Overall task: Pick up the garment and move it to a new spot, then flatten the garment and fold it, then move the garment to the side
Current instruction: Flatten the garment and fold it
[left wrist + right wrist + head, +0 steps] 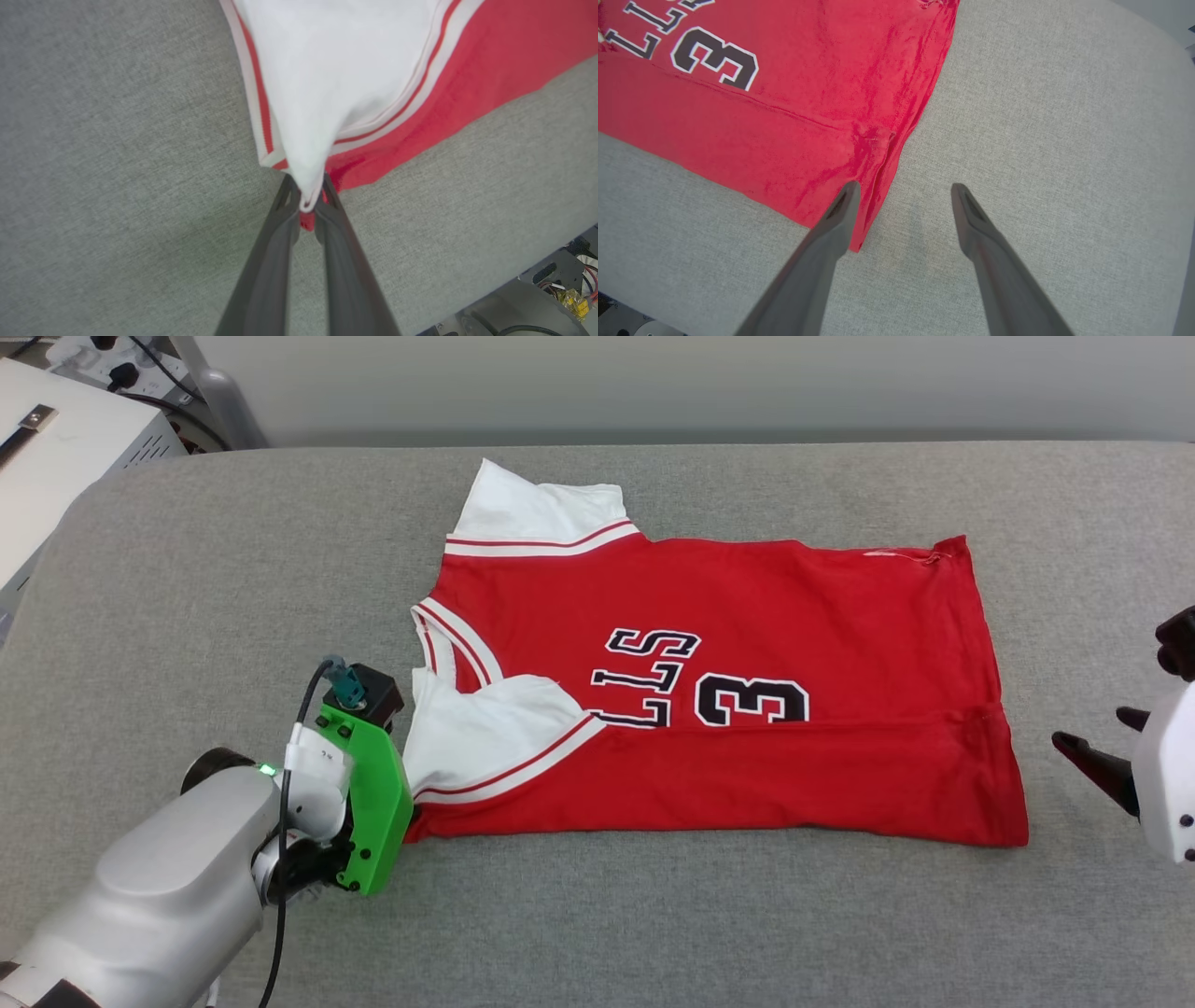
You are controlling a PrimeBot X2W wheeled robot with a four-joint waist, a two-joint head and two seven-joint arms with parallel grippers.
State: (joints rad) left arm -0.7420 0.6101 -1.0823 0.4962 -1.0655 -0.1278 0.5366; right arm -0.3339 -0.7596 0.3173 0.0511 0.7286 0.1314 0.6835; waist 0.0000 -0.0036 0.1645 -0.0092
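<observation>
Left pincer (306,189): we see it clamped on a corner of the garment (327,70).
Right pincer (906,186): gaping, empty.
Hidden: part of the lettering (644,679).

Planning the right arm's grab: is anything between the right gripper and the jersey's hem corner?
Nothing visible does. The open right gripper hangs at the garment's hem corner, bare grey surface beneath; the left gripper is shut on its sleeve end.

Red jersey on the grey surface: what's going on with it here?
The robot is mid-fold on the red jersey, which lies flat on the grey padded table with its near edge turned over the lettering. Its left hand is shut on the jersey's near-left corner, by the white sleeve. The right hand hovers open at the near-right hem corner, holding nothing.
</observation>
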